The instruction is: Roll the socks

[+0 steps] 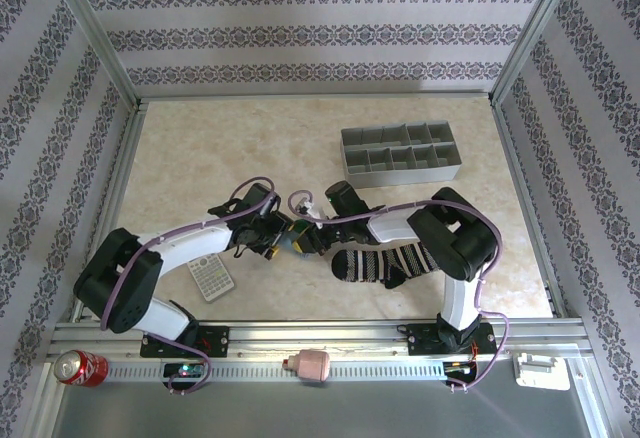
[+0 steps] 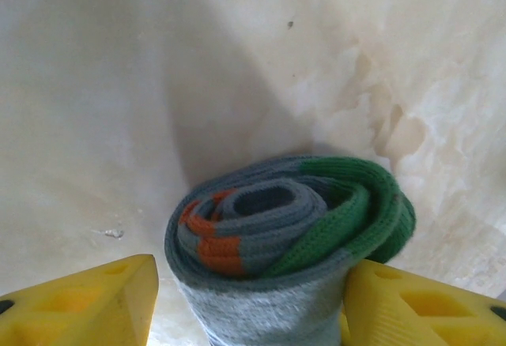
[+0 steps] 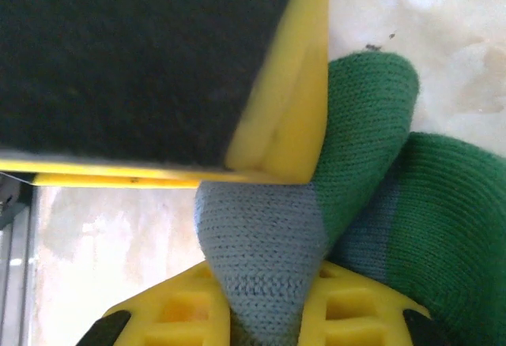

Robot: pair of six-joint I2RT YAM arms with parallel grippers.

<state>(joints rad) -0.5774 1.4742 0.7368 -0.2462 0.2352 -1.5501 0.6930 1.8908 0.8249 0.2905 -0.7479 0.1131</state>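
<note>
Socks, two: blue-grey sock [image 2: 269, 220] rolled between fingers of left gripper [image 2: 251, 283], grip not determinable; right gripper [image 3: 269, 227] clenched on its grey-green end; black-and-white striped sock [image 1: 385, 263] flat to the right of right gripper, partly beneath that arm.

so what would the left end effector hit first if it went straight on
The left end effector would meet the rolled blue-grey sock right between its fingers; beyond it is the table, though depth is unclear.
</note>
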